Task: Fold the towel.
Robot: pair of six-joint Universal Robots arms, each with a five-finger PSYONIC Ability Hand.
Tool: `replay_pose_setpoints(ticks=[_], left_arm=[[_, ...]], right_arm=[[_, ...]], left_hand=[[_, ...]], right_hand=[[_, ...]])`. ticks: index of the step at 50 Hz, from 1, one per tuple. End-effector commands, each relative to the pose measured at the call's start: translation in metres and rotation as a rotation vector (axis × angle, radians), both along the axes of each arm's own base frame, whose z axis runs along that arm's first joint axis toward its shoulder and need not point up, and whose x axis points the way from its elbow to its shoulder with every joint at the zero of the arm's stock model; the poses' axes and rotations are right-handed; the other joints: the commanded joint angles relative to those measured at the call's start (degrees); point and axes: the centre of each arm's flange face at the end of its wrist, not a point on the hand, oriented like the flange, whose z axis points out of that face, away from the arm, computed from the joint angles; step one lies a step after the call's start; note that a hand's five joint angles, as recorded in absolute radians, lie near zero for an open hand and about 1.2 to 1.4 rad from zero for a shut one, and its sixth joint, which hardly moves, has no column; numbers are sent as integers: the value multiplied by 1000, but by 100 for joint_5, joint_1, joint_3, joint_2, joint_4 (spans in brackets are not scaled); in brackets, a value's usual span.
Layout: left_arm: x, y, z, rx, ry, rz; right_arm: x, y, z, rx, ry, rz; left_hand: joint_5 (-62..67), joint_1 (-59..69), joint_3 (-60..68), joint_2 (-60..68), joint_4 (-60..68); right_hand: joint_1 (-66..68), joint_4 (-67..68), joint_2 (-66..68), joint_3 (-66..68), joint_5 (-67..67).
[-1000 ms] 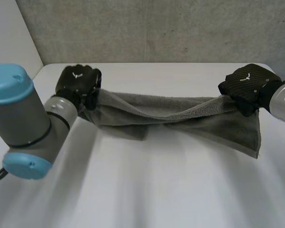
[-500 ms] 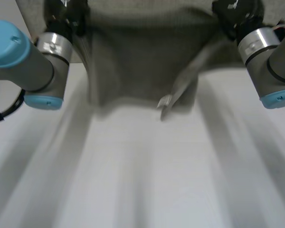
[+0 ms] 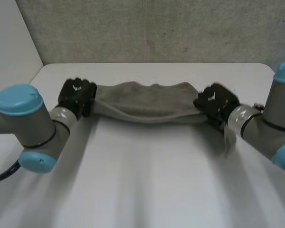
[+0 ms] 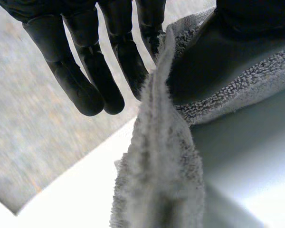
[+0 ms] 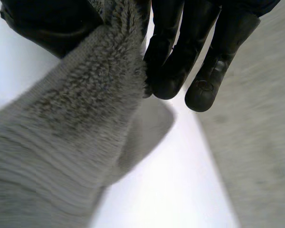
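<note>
The grey towel [image 3: 145, 100] hangs as a bunched band between my two hands, low over the far half of the white table [image 3: 142, 180]. My left hand [image 3: 76, 95] holds its left end and my right hand [image 3: 216, 102] holds its right end. In the left wrist view the towel's edge [image 4: 161, 180] is pinched between the thumb and the fingers [image 4: 128, 61] of the left hand. The right wrist view shows the right hand's fingers [image 5: 180, 57] and thumb shut on the towel [image 5: 71, 137], which hangs down from the grip.
A grey wall [image 3: 156, 28] rises behind the table's far edge. Both forearms, with their light-blue caps [image 3: 19, 99], reach in from the left and right sides over the table's near half.
Both hands swung the towel up high, then brought it back down. They now stand closer together, and the towel that hung down spread is bunched into a shorter band.
</note>
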Motion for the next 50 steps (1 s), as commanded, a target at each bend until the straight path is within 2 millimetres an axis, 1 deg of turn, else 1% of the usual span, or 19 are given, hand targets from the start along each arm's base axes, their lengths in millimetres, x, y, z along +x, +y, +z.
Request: replay_pose_setpoints(ticks=[1, 3, 9, 11, 14, 18, 22, 28, 30, 31, 33, 36, 37, 38, 39, 41, 42, 44, 50], left_arm=[[8, 19, -20, 81, -71, -3], [9, 24, -20, 85, -79, -6], [10, 26, -18, 84, -79, -4], [11, 29, -20, 94, -82, -4], [12, 30, -22, 100, -84, -5], [12, 33, -25, 111, -89, -6], [12, 34, -26, 116, -90, -6], [13, 35, -27, 120, -92, -7], [12, 36, -28, 123, -93, -8], [12, 36, -28, 123, -93, -8], [13, 37, -30, 132, -96, -8], [14, 39, -31, 137, -99, -9], [14, 42, -32, 144, -102, -10], [15, 45, -29, 143, -103, -12], [15, 45, -29, 143, -103, -12], [17, 56, -25, 146, -111, -19], [17, 56, -25, 146, -111, -19], [18, 67, -24, 149, -126, -36], [22, 78, -27, 158, -148, -57]], right_arm=[[-7, 14, -47, 160, 36, -20], [-12, 17, -52, 197, 20, -68], [-18, 16, -54, 238, -38, -160], [-19, 22, -50, 242, -57, -170], [-20, 24, -49, 237, -60, -171], [-29, 27, -49, 227, -59, -193], [-38, 29, -40, 206, -71, -209], [-47, 29, -37, 185, -80, -232], [-54, 26, -36, 163, -73, -246], [-54, 26, -36, 163, -73, -246], [-61, 22, -39, 139, -46, -257], [-63, 21, -41, 133, -30, -258], [-63, 21, -43, 134, -21, -255], [-62, 22, -44, 136, -18, -249], [-62, 22, -44, 136, -18, -249], [-61, 25, -46, 146, -17, -237], [-61, 25, -46, 146, -17, -237], [-60, 27, -47, 153, -20, -226], [-60, 28, -48, 159, -26, -216]], left_hand=[[-1603, -240, -879, -544, -735], [-1603, -240, -879, -544, -735], [-1603, -240, -879, -544, -735], [-1603, -240, -879, -544, -735], [-1603, -240, -879, -544, -735], [-1603, -240, -879, -544, -735], [-1603, -240, -879, -544, -735], [-1603, -240, -879, -544, -735], [-1603, -240, -879, -544, -735], [-1603, -240, -879, -544, -735], [-1603, -240, -879, -544, -735], [-1603, -240, -879, -544, -735], [-1951, -587, -1226, -892, -1082], [-2920, -1557, -2195, -1861, -2052], [-2930, -1567, -2205, -1871, -2061], [-4956, -3593, -4231, -3897, -4088], [-4965, -3602, -4240, -3906, -4097], [-5703, -4340, -4978, -4644, -4834], [-6126, -4763, -5401, -5067, -5257]], right_hand=[[-265, -268, -156, -229, -326], [-1388, -1391, -1280, -1352, -1450], [-2216, -2219, -2108, -2180, -2278], [-2785, -2788, -2677, -2750, -2847], [-2855, -2858, -2747, -2820, -2917], [-3007, -3009, -2898, -2971, -3068], [-3007, -3010, -2898, -2971, -3068], [-3007, -3010, -2898, -2971, -3068], [-2405, -2408, -2297, -2370, -2467], [-2401, -2404, -2293, -2366, -2463], [-227, -230, -119, -192, -289], [284, 281, 393, 320, 223], [284, 281, 393, 320, 223], [284, 281, 393, 320, 223], [284, 281, 393, 320, 223], [284, 281, 393, 320, 223], [284, 281, 393, 320, 223], [284, 281, 393, 320, 223], [284, 281, 393, 320, 223]])
